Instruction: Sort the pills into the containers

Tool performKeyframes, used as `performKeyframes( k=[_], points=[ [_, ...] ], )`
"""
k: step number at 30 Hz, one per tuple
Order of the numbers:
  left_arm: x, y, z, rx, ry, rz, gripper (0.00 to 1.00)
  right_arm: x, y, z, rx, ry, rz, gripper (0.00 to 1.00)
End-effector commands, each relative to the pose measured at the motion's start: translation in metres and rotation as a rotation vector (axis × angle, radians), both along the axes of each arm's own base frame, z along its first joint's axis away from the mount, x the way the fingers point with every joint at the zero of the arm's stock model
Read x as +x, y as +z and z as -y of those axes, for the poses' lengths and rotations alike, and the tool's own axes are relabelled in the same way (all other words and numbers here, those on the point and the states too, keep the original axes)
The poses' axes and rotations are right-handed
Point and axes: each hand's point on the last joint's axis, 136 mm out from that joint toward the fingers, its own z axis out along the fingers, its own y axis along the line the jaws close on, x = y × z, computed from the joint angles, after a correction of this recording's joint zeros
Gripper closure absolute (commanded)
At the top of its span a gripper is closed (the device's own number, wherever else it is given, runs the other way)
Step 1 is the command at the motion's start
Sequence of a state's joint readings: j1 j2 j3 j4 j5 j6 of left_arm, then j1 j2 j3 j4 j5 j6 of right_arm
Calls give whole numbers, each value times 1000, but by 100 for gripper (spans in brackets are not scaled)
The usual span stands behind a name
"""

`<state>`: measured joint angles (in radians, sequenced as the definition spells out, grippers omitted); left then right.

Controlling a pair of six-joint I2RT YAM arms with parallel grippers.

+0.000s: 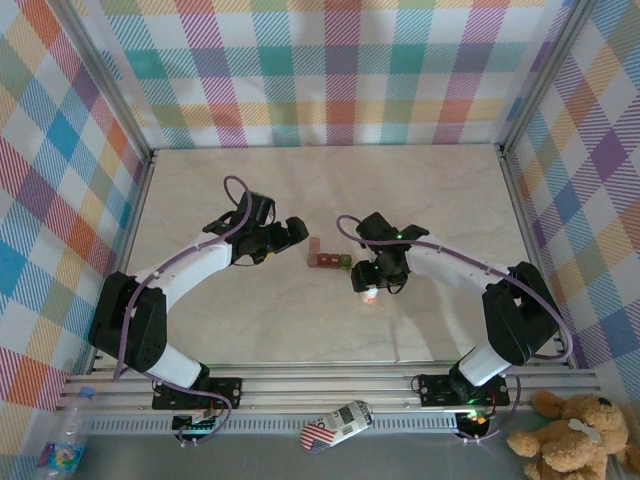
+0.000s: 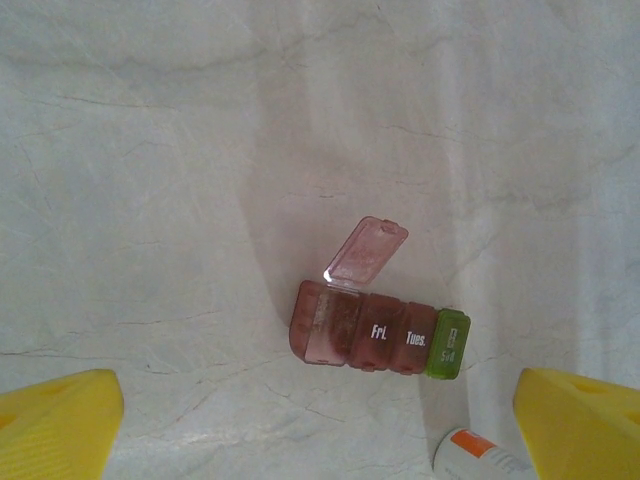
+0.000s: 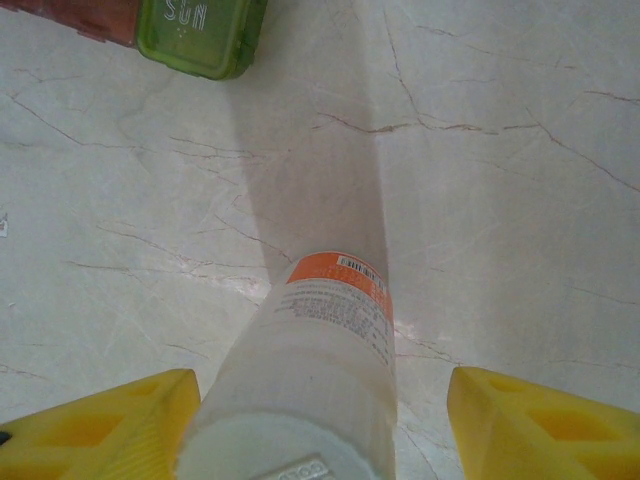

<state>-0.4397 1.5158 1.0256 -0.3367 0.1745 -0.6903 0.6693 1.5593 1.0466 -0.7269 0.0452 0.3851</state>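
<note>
The containers (image 1: 328,260) lie mid-table as a short row of three dark red boxes and a green end box. In the left wrist view, the containers (image 2: 380,335) have the leftmost lid raised. My left gripper (image 1: 290,235) hovers open just left of them, its yellow fingers (image 2: 60,425) wide apart. A white bottle with an orange band (image 3: 320,370) stands upright between the fingers of my right gripper (image 3: 320,430). The left finger (image 3: 110,425) is at the bottle's side, and a gap remains before the right one. The green box (image 3: 200,35) lies beyond it. The pills are out of view.
The bottle (image 1: 369,290) stands just right of and nearer than the containers. Metal frame rails and checked cloth walls (image 1: 330,70) close in the marble table (image 1: 250,320) on three sides.
</note>
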Motion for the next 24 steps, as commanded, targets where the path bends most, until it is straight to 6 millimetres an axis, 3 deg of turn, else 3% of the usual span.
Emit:
performKeyframes(
  k=[1,9,15,20,24],
  points=[
    [8,9,1,-30,4,29,0,-4,-7,2,-19,-5,-20,35],
    [7,11,3,-45,-3,32,0,-5,-10,0,-15,-4,-34,43],
    [4,11,7,-64,-19,31,0,-6,-6,1,-23,-13,-38,60],
    [10,19,16,-107,-45,63,0,-2,10,1,-9,-40,-17,65],
    [11,21,23,-133,-65,47,0,10,34,-4,9,-53,30,65]
  ],
)
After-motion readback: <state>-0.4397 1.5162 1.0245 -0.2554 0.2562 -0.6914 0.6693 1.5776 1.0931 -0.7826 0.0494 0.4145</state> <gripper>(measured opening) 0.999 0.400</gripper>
